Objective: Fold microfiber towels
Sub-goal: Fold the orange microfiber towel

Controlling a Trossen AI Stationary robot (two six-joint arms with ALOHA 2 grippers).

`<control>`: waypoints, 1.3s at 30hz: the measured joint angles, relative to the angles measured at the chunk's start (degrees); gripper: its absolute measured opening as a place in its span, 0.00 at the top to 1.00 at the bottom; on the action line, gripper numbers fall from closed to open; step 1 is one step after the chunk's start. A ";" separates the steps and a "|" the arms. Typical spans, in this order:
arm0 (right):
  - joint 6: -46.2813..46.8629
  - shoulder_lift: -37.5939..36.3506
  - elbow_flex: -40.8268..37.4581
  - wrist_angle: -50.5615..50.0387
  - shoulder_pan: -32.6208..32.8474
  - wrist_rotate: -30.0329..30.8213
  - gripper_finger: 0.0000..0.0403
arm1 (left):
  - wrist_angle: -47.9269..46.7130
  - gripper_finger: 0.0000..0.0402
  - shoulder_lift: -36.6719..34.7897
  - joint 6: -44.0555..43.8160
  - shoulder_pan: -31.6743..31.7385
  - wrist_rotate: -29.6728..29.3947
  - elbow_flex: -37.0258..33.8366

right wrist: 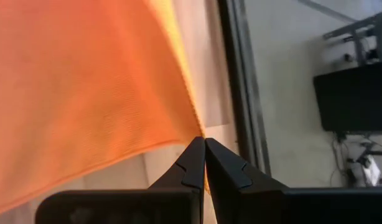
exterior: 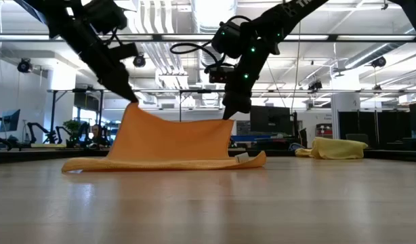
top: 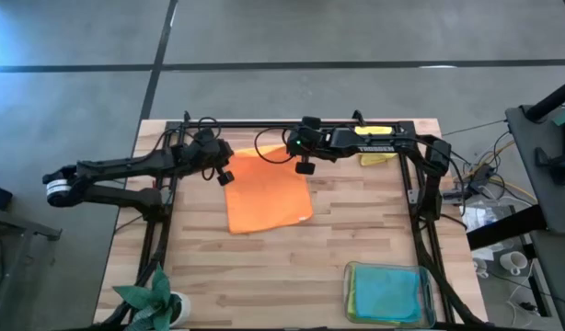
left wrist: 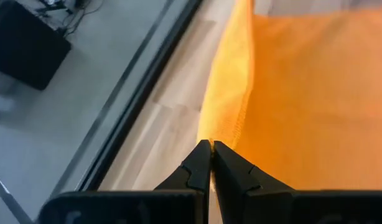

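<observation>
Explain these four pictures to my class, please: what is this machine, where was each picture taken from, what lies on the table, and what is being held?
It is a robot with two dark arms at a wooden table. One picture looks straight down, one looks level across the tabletop, and two come from cameras on the wrists. The left gripper and right gripper are each shut on a corner of the orange towel, lifting that edge while the rest lies flat. A yellow towel lies at the far edge, a tray holds a blue towel, and a plant stands at one corner.

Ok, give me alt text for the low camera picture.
Two robot grippers, left and right, hold up an orange towel by two corners, its lower edge trailing on the wooden table. A yellow towel lies crumpled behind.
</observation>
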 joint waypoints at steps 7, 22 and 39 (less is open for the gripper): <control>3.15 -2.42 0.11 -6.77 0.91 -9.71 0.98 | -1.94 1.00 -0.61 5.20 0.75 8.98 -0.40; 9.25 -3.16 0.07 -16.30 10.12 -15.64 0.98 | -12.88 1.00 0.18 -2.80 -4.87 24.46 -0.68; 17.08 -0.61 -0.09 -14.69 18.33 -15.37 0.98 | -16.26 1.00 2.09 -8.37 -14.05 27.66 -0.73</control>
